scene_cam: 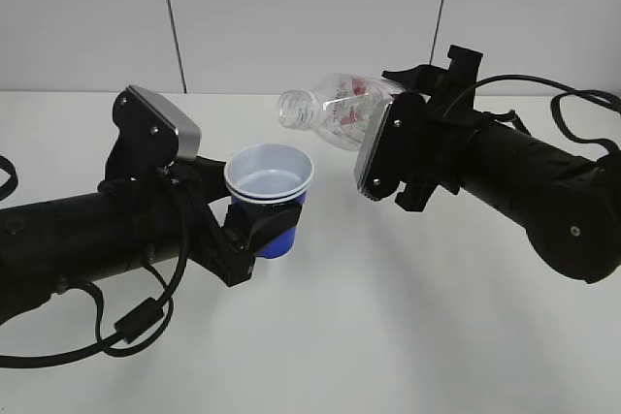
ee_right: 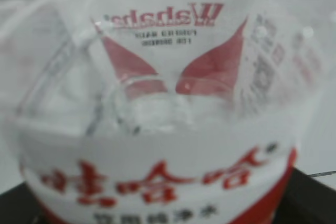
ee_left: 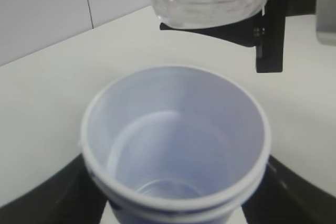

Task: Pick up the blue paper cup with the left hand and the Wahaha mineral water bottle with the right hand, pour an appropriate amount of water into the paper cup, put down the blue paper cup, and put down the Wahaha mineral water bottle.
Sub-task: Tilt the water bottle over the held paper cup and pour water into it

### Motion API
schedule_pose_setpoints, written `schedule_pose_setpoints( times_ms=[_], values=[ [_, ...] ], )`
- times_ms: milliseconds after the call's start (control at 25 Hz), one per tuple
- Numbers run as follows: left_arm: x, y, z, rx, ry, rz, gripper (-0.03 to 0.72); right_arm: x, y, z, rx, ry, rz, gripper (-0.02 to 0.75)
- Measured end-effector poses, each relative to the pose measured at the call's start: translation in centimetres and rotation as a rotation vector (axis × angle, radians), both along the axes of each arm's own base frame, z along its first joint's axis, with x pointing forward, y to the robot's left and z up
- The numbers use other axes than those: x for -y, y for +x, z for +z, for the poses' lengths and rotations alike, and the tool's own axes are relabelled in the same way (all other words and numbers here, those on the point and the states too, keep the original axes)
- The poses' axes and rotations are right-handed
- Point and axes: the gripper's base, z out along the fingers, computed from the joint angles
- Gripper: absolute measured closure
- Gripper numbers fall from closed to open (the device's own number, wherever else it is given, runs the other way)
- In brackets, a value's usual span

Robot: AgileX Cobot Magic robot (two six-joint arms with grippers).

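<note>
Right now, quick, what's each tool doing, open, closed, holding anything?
Left tool: closed on the blue paper cup, held upright off the table.
Right tool: closed on the Wahaha mineral water bottle, tipped mouth-first toward the cup.

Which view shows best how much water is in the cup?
The left wrist view: it looks down into the cup to its bottom, where only a little shows. The exterior view sees just the rim and upper inside wall at a slant. The right wrist view is filled by the bottle.
</note>
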Motion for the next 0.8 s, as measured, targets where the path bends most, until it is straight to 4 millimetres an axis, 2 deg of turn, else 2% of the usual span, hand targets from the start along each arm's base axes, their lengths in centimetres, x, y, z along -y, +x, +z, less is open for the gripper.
schedule_pose_setpoints(
  times_ms=[800],
  values=[
    [0.15,-0.22,-0.05,0.010,0.016,-0.036,0.153,0.02,0.01,0.36,0.111,-0.138,0.024,0.235]
  ],
)
